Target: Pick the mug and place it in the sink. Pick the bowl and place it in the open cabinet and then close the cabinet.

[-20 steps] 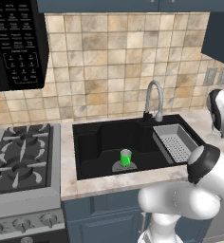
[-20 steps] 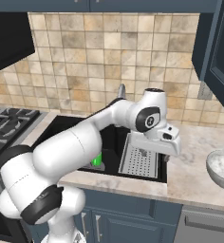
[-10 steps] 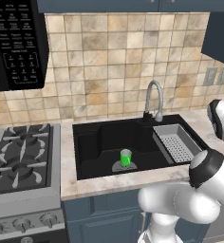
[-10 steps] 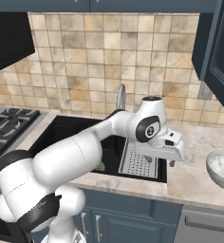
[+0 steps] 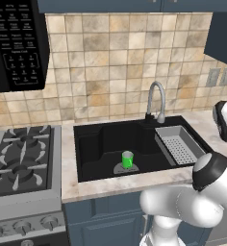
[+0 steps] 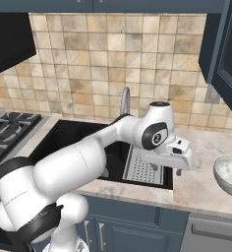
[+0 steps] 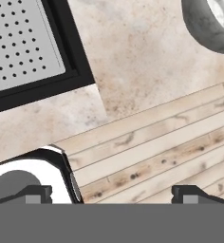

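Bowl (image 6: pixel 230 174) right of wide-open claw (image 6: pixel 165 170) above counter (image 6: pixel 196 184)

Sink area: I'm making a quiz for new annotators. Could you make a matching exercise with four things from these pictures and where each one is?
Things:
1. mug
2. bowl
3. perforated tray
4. gripper

Places:
A. on the counter to the right of the sink
B. open, above the sink's right edge and the counter
C. upright on the sink floor, at the drain
D. in the right part of the sink, below the tap

Pairs: 1-C, 2-A, 3-D, 4-B
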Available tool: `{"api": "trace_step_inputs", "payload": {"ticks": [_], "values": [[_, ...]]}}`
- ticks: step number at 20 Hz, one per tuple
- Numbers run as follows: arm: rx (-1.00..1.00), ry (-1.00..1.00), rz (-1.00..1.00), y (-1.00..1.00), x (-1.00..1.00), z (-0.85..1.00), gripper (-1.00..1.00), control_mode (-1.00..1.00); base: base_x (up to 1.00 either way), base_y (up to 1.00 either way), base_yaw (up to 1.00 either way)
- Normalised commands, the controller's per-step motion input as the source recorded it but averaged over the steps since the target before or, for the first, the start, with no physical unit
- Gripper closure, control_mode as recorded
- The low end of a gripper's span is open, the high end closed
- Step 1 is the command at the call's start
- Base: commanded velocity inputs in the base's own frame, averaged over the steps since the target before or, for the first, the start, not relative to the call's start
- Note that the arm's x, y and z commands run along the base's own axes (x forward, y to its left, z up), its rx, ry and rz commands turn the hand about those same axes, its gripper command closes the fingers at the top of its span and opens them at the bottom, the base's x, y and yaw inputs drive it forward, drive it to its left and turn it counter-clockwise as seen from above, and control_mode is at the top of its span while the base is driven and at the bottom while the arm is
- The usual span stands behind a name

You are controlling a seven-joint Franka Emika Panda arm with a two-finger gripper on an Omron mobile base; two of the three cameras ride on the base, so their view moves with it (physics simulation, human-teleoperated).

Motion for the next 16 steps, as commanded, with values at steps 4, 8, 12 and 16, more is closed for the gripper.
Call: {"api": "trace_step_inputs", "payload": {"ticks": [4,8,12,16], "values": [[0.0,-0.02,0.0,0.0,-0.04,0.0,-1.0,-1.0,0.0,0.0,0.0],[0.0,-0.04,0.0,0.01,-0.13,0.0,-1.0,-1.0,0.0,0.0,0.0],[0.0,-0.06,0.0,0.09,-0.16,0.0,-1.0,-1.0,0.0,0.0,0.0],[0.0,-0.05,0.0,0.75,-0.03,0.06,-1.0,-1.0,0.0,0.0,0.0]]}}
